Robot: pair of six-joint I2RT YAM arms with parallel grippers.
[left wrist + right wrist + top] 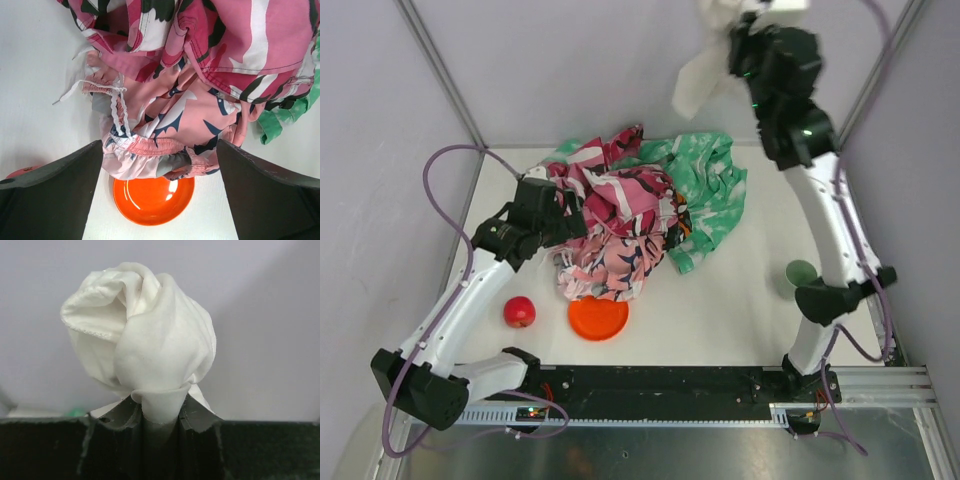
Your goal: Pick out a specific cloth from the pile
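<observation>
Your right claw (735, 28) is up high at about 1 o'clock in the top view, well above the table (740, 310); it is pinched tight on the cloth (698, 82), the small plain white one; the cloth hangs from the claw in the air, well apart from the pile (620, 220). In the right wrist view the cloth (145, 340) puffs up like a soft ball, and its thin neck is squeezed in your right claw (159, 415). The pile sits in the middle of the table; its pink, red and black parts are at the middle and 9 o'clock side, and its green speckled part is at 3 o'clock. Your left claw (572, 215) is down low at the pile's 9 o'clock side; it is wide open and holds nothing; in the left wrist view its two dark fingers (60, 200) stand far apart on each side of the pile's (200, 75) pink hem. An orange plate (598, 318) lies at the pile's 6 o'clock, with the hem over its far rim; a red apple (519, 311) sits near the plate at 9 o'clock; a green cup (801, 273) stands at 3 o'clock by your right arm.
</observation>
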